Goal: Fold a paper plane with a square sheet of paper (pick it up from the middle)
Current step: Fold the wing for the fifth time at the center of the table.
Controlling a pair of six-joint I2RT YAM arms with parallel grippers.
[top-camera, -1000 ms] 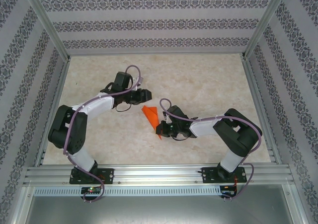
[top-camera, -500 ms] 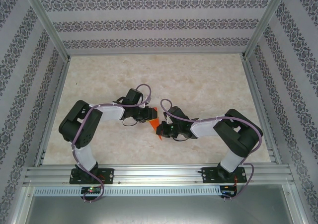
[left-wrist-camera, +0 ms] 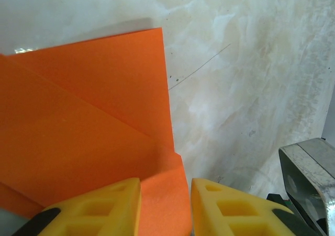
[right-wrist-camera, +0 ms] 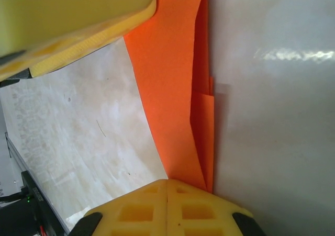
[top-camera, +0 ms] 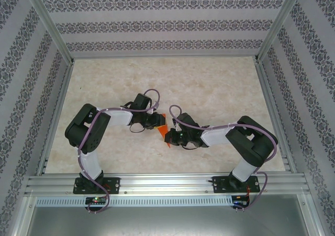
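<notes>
The orange sheet of paper (top-camera: 163,130) lies on the table between the two grippers, folded into a narrow pointed paper plane shape with layered flaps (left-wrist-camera: 78,115). My left gripper (top-camera: 158,123) is at its far, wide end. Its yellow fingers (left-wrist-camera: 104,204) stand a little apart, open, with a flap edge of the paper between them (left-wrist-camera: 165,182). My right gripper (top-camera: 167,137) is at the near, pointed end. Its jaws are shut tight (right-wrist-camera: 167,182), and the paper's narrow tip (right-wrist-camera: 172,89) runs under the right fingertip. The left gripper's finger (right-wrist-camera: 78,21) shows in the right wrist view's top left.
The marble-look table (top-camera: 220,89) is boxed in by patterned walls and metal frame posts (top-camera: 52,26). An aluminium rail (top-camera: 167,183) runs along the near edge by both arm bases. Both forearms crowd the table's middle.
The left arm has come down and slightly toward the near rail, bringing its gripper over the paper's far end and hiding most of it from above. The right gripper has stayed on the pointed end.
</notes>
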